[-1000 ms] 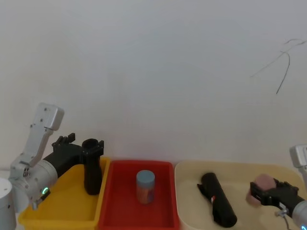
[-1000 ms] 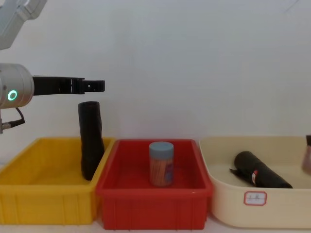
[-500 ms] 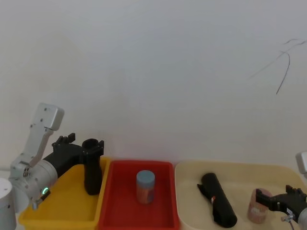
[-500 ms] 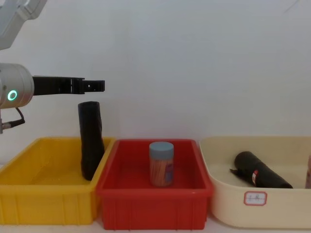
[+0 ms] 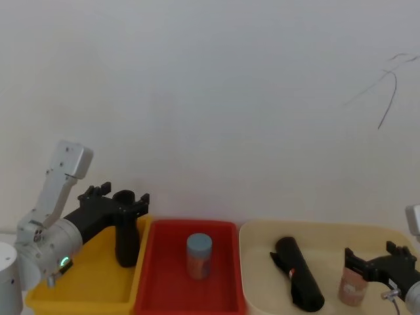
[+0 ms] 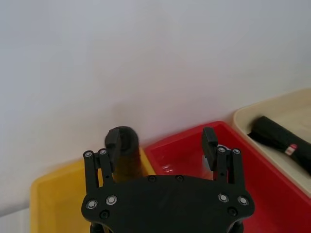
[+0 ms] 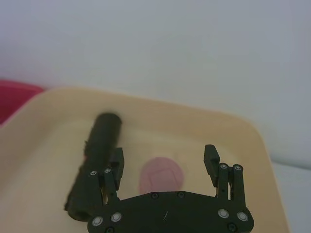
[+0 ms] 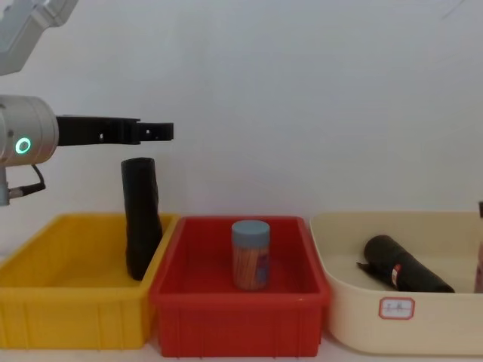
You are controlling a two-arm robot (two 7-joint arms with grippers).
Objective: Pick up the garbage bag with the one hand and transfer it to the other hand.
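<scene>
The garbage bag (image 8: 404, 266), a black cylindrical roll of plastic with a small red-and-white label band round its middle, lies on its side on the floor of the cream plastic tub (image 8: 355, 317) at the right end of the row of bins, slanting from the tub's back left towards its front; nothing grips it, so the pick-up is not yet done. The right gripper (image 5: 374, 266), a long black two-fingered tool, sits low inside the same tub towards its right edge, its fingers (image 7: 211, 158) spread wide with nothing between them, and a small pink cylindrical jar (image 5: 352, 286) stands just in front of them, between the gripper and the roll. That jar looks like the main obstacle: a reach for the bag from this side would have to pass over or round it. The left gripper (image 8: 155, 131), black on a silver wrist with a green-teal glowing ring (image 8: 24, 145), hovers level above the right end of the yellow plastic bin (image 8: 45, 302), fingers (image 6: 112, 143) parted and empty. Directly below its tips a plain black roll with no label (image 8: 140, 226) stands nearly upright against the yellow bin's right wall, easily mistaken for the labelled one. In the red plastic bin (image 8: 181, 302) between the two, a blue-lidded cylindrical canister (image 8: 250, 254) stands upright, well apart from both grippers.
</scene>
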